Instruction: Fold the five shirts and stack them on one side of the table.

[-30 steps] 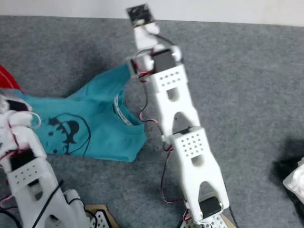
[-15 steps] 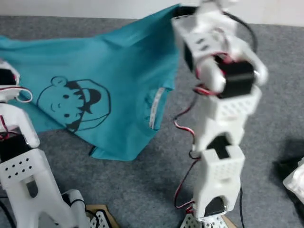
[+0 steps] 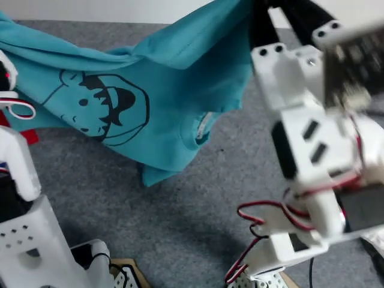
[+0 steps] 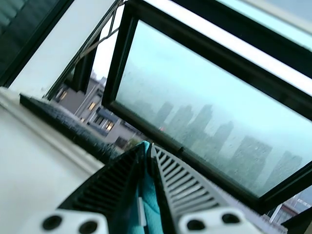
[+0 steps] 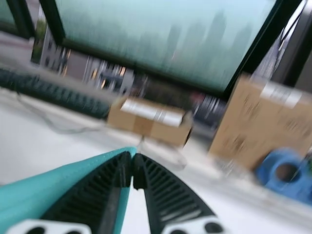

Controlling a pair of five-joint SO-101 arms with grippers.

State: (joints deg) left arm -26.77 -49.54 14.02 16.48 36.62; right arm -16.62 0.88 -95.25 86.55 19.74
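While lifted at two ends, the teal shirt (image 3: pixel 150 90) hangs over the grey table (image 3: pixel 180 228)

Its cartoon print faces the high camera and its lower edge droops toward the table. The left gripper (image 4: pixel 147 151) and the right gripper (image 5: pixel 131 168) each pinch teal cloth between closed fingers.
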